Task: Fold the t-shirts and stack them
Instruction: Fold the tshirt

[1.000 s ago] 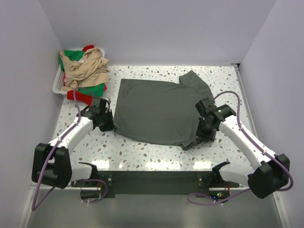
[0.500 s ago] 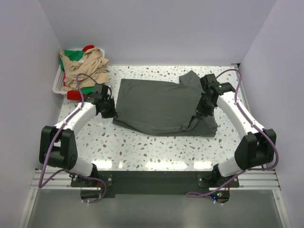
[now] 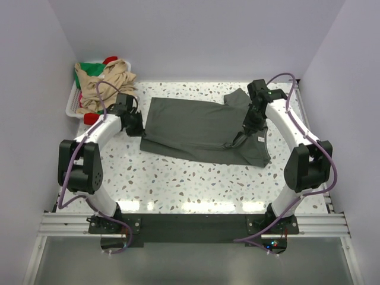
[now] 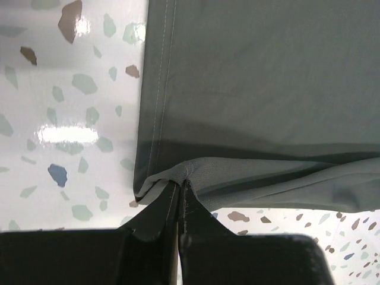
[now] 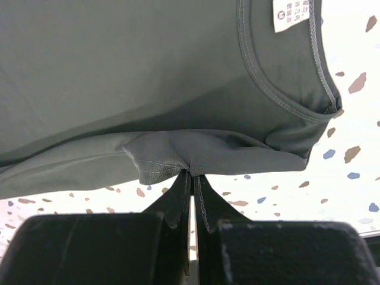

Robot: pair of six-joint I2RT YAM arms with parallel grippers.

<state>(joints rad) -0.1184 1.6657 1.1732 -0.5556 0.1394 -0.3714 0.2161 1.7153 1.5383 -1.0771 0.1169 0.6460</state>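
Note:
The dark grey t-shirt [image 3: 202, 127] lies across the back half of the table, its near part lifted and carried over the rest. My left gripper [image 3: 135, 126] is shut on the shirt's left hem corner [image 4: 178, 178]. At the right side my right gripper [image 3: 248, 126] is shut on a pinch of the same shirt [image 5: 190, 159], close to the neck opening with its white label [image 5: 292, 13]. Beige, green and red t-shirts [image 3: 107, 83] are heaped at the back left.
A white plastic basket [image 3: 72, 104] at the back left corner holds the heap of shirts, right behind my left arm. Purple-white walls close in the table on the left, back and right. Bare speckled tabletop [image 3: 196, 181] stretches in front of the shirt.
Both grippers have carried the shirt's near edge away from the arm bases toward the back of the table, folding the near half over; the shirt now covers a narrower strip.

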